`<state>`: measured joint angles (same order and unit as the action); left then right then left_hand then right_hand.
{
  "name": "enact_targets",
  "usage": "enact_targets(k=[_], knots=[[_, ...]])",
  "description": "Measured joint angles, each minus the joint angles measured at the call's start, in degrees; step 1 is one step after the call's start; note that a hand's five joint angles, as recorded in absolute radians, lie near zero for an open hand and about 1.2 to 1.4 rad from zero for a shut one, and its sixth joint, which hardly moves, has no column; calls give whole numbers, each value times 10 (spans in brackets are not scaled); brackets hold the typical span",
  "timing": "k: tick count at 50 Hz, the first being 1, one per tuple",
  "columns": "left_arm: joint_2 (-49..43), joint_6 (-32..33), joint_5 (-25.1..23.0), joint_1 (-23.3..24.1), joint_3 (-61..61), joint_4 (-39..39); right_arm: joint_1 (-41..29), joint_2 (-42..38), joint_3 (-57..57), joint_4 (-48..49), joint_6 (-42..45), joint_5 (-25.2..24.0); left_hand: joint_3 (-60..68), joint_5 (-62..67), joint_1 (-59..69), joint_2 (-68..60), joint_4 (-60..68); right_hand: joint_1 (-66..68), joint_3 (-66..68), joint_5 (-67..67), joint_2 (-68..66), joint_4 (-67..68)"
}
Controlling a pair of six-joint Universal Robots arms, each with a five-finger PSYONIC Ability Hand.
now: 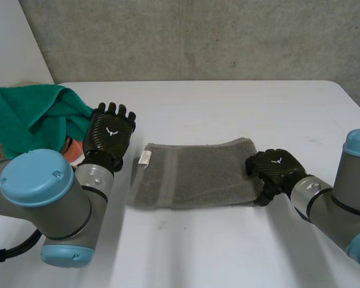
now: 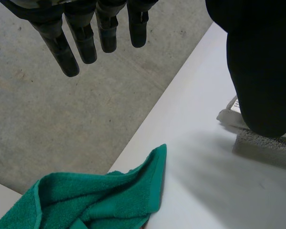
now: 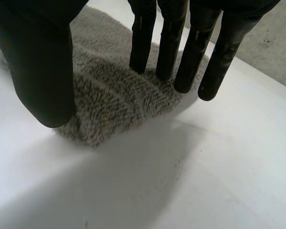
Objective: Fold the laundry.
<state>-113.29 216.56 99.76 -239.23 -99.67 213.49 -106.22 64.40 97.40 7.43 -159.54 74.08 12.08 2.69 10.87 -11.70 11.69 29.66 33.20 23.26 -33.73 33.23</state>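
A grey towel [image 1: 195, 174] lies folded into a long band in the middle of the white table [image 1: 228, 246], with a white label [image 1: 145, 158] at its left end. My right hand [image 1: 276, 171] rests at the towel's right end. In the right wrist view its fingers [image 3: 190, 47] are straight over the grey towel [image 3: 109, 95], and the thumb stands apart at the towel's edge. My left hand [image 1: 111, 132] is raised left of the towel, open, with its fingers [image 2: 81, 38] straight and holding nothing.
A crumpled green towel [image 1: 30, 114] lies at the table's far left edge, close to my left hand, and it also lies at the bottom of the left wrist view [image 2: 95, 200]. Something orange [image 1: 72, 150] peeks out beneath it. A concrete wall stands behind the table.
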Motion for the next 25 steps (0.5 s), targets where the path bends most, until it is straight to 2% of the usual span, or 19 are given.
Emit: enact_targets(k=[2, 5, 7, 8, 18, 25], knots=[[0, 0, 0, 0, 0, 0, -1, -3, -6, 0, -7, -1, 0, 0, 0, 0, 0, 34, 48, 42, -45, 45], [0, 0, 0, 0, 0, 0, 1, -14, -14, 2, -14, -1, 0, 0, 0, 0, 0, 229, 287, 261, -286, 280], [0, 0, 0, 0, -1, 0, 3, -21, -17, 2, -15, 0, 0, 0, 0, 0, 0, 229, 287, 261, -286, 280], [0, 0, 0, 0, -1, 0, 4, -23, -17, 2, -14, 1, 0, 0, 0, 0, 0, 246, 343, 318, -334, 344], [0, 0, 0, 0, -2, 0, 15, -1, 9, -22, 26, 5, 0, 0, 0, 0, 0, 246, 345, 319, -334, 348], [2, 1, 0, 0, -1, 0, 41, 61, 15, -74, 144, 7, 0, 0, 0, 0, 0, 246, 344, 319, -334, 348]])
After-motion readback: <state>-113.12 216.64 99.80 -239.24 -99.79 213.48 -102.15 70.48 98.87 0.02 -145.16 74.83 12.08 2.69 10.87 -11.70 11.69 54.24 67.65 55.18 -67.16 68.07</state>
